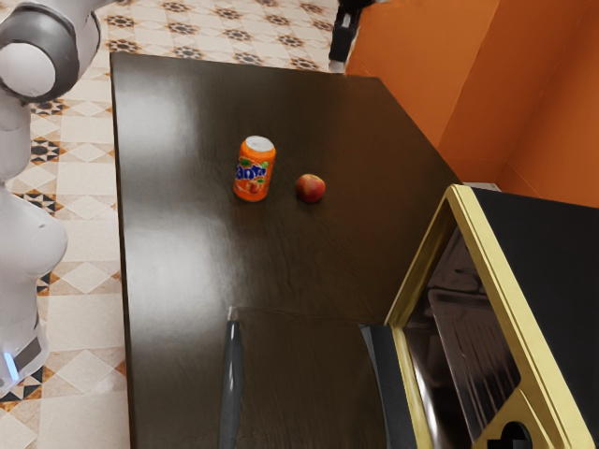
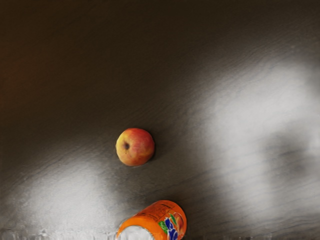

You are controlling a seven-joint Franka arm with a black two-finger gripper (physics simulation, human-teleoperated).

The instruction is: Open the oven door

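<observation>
Yellow oven (image 1: 503,281), door (image 1: 304,383) open, in exterior view; gripper (image 1: 338,64), spread and hold unclear.

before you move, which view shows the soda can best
The exterior view: the can stands upright there, in full from top to base, its label easy to see. In the wrist view it is cut off by the lower edge, leaving part of its top and orange side visible.

Reads "Fanta" in blue, first letter hard to make out, on the orange can (image 1: 255,169) near the apple (image 1: 311,188).
</observation>
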